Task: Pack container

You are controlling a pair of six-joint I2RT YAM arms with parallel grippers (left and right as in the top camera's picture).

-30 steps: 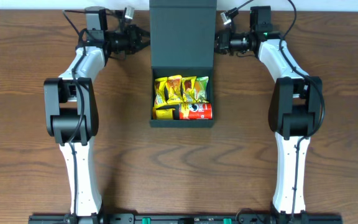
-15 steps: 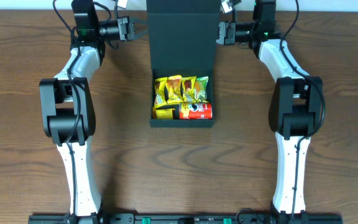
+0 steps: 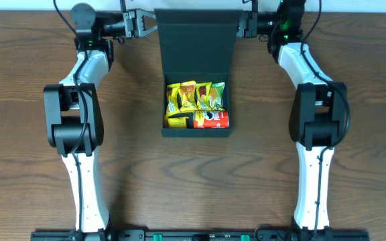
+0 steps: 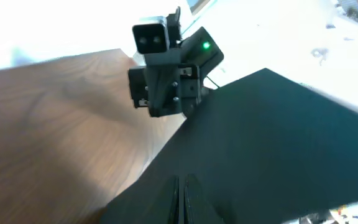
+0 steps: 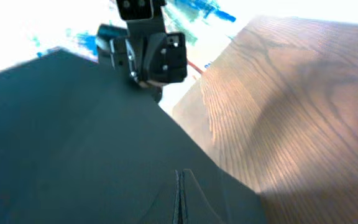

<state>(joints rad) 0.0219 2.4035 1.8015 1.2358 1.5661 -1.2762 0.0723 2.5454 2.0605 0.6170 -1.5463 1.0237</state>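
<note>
- Container point(image 3: 197, 131) midway between the left and right edges of the wooden counter point(image 3: 25, 134), somewhat nearer the far edge than the near one; dark teal-green, square, open on top.
- Lid point(image 3: 197, 40) joined to the box's far wall and swung back toward the far edge of the counter, its free end close to that edge; seen from both wrist cameras slanting above the wood, not flat on it.
- Inside the box: yellow and green snack packets point(image 3: 194, 96) side by side across the far part; red can point(image 3: 213, 119) on its side against the near wall, toward the box's right corner.
- Left gripper point(image 3: 154, 25) at the lid's left edge, close to the far edge of the counter; fingers point(image 4: 192, 202) pressed nearly together with only a thin slit between them, pushing the lid up from behind.
- Right gripper point(image 3: 238, 27) straight across at the lid's right edge; fingers point(image 5: 186, 208) likewise almost closed, pushing the lid up from behind.
- Green light lit on the right wrist housing, seen across the dark panel from the left wrist camera.
- Both arms stretched from the near edge up to the far edge, one on each side of the box and apart from it.
</note>
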